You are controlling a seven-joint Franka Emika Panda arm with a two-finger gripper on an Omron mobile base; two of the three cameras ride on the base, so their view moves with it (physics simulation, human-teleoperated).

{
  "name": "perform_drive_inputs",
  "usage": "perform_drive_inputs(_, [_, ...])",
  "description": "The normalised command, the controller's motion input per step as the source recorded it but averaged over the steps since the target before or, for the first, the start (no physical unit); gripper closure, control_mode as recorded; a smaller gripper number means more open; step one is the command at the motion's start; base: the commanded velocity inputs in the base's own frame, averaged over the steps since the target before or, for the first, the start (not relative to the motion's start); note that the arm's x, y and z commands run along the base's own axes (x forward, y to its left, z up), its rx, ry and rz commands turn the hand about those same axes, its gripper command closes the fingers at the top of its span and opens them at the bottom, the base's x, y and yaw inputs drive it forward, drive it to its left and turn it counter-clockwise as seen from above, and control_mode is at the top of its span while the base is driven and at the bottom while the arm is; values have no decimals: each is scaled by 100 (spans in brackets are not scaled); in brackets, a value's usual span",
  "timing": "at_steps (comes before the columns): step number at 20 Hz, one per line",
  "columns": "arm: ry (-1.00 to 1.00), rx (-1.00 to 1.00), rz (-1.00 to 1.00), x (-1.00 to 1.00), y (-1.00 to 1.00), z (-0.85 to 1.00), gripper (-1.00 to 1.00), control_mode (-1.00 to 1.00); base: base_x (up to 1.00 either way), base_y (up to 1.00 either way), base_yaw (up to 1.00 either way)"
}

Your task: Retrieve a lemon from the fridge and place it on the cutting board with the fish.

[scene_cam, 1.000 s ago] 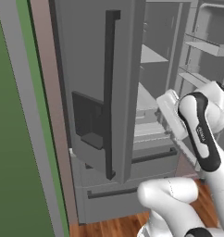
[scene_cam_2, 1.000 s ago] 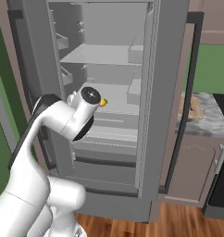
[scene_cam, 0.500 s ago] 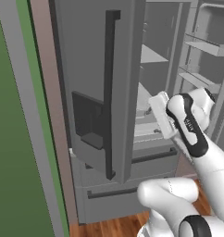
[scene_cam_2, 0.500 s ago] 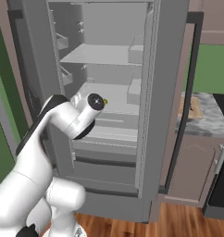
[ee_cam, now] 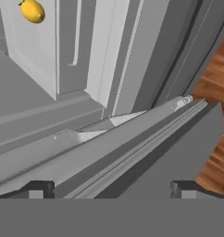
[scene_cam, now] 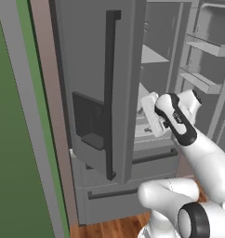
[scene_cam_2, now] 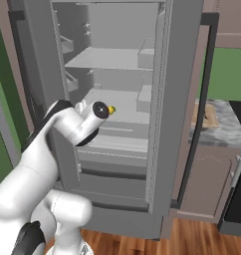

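The lemon (ee_cam: 32, 10) is small and bright yellow, and it lies at the top left of the hand view on a pale grey shelf inside the fridge (scene_cam: 100, 93). In the right base view a bit of the lemon (scene_cam_2: 111, 109) peeks out just past my wrist. My gripper (ee_cam: 111, 190) is open, its two dark fingertips wide apart with nothing between them, looking down over the inner side and edge of the open left fridge door. From the left base, the gripper (scene_cam: 148, 110) reaches into the open fridge beside the left door. The tan cutting board (scene_cam_2: 204, 115) lies on the marbled counter to the right.
The left fridge door with its long dark handle (scene_cam: 111, 93) stands close to my hand. The right door (scene_cam_2: 177, 99) is swung open between the fridge interior and the counter. Door bins (scene_cam: 205, 79) hang on the right. Wooden floor (scene_cam_2: 192, 239) lies below.
The hand has moved further into the fridge, shifting left in the left base view. The gripper stays open.
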Motion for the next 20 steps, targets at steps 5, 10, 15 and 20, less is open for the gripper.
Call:
perform_drive_inputs(5, [0,8,1,0,39,-18,-100,-100,0,0,0])
perform_drive_inputs(10, [0,2,6,-1,49,-4,-100,-100,0,0,0])
perform_drive_inputs(15, [0,0,7,-21,54,0,-100,-100,0,0,0])
perform_drive_inputs(20, [0,0,10,-63,64,0,-100,-100,0,0,0])
